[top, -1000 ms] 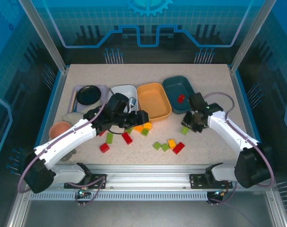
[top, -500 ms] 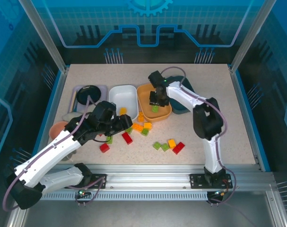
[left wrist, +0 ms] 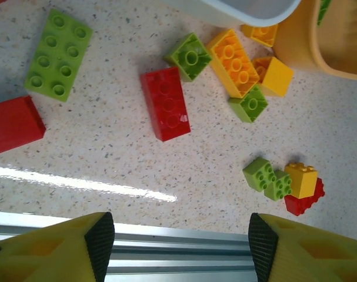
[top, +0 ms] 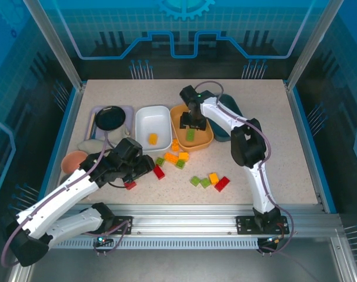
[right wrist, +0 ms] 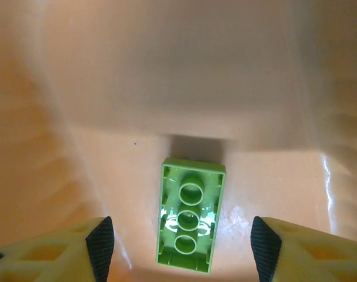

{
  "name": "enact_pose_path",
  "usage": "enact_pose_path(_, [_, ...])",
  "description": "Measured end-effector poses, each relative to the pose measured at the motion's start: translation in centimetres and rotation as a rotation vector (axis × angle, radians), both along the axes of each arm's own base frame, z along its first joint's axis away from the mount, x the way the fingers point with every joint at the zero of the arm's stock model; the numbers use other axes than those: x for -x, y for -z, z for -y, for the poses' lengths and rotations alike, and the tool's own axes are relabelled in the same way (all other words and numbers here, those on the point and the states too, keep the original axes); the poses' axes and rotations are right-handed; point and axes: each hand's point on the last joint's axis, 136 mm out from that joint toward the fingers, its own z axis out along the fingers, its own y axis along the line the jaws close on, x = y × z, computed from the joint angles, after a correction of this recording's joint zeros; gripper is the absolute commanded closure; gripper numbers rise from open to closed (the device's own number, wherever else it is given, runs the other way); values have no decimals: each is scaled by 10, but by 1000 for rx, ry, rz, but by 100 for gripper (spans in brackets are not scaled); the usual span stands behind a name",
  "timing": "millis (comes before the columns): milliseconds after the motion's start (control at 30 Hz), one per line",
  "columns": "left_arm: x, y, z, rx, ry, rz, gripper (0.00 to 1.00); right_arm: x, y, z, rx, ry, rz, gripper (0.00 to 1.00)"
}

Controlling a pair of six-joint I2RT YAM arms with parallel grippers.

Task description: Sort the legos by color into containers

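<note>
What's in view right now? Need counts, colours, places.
Loose legos: thirteen; four red, five green, four orange-yellow; on the table, in front of the trays.
White tray: one; holds one yellow brick.
Orange tray: one; holds one green brick.
Teal tray: one; right of orange tray.
Lavender tray: one; far left, black plate on it.
Pink cup: one; left edge.
Left gripper: open, over loose legos.
Right gripper: open, over the green brick.
</note>
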Motion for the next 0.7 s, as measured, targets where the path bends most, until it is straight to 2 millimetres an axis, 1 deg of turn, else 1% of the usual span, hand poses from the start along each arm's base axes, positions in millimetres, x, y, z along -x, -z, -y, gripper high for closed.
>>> enact_pose_path(67, [-1,5,-4,-19,-12,-22,37,8,-21,1,-30,-31,45,42])
enact_pose_path(167, [-8,21,-21,-83,-47,-85,37,31,-63,1,-109,-96,147,42])
enact_pose_path(233, [-15,31,-36,-125,-67,-123,37,58,-90,-1,-188,-158,227,40])
enact_pose_path(300, [-20,37,-46,-154,-65,-143,37,87,-108,-6,-265,-224,293,38])
enact_pose_path(333, [-22,41,-51,-167,-56,-154,37,101,-113,-8,-299,-256,314,37])
enact_pose_path(400, [-25,50,-55,-192,-18,-174,36,125,-114,-12,-347,-302,329,37])
enact_pose_path(467, [-27,63,-57,-218,38,-201,36,140,-106,-13,-371,-326,316,37])
enact_pose_path(600, [-36,88,-58,-246,138,-250,35,157,-80,-10,-381,-332,256,35])
enact_pose_path(667, [-42,98,-58,-253,166,-261,34,163,-74,-11,-388,-343,233,35])
enact_pose_path(700, [-45,103,-58,-257,179,-265,34,166,-76,-14,-400,-353,229,35])
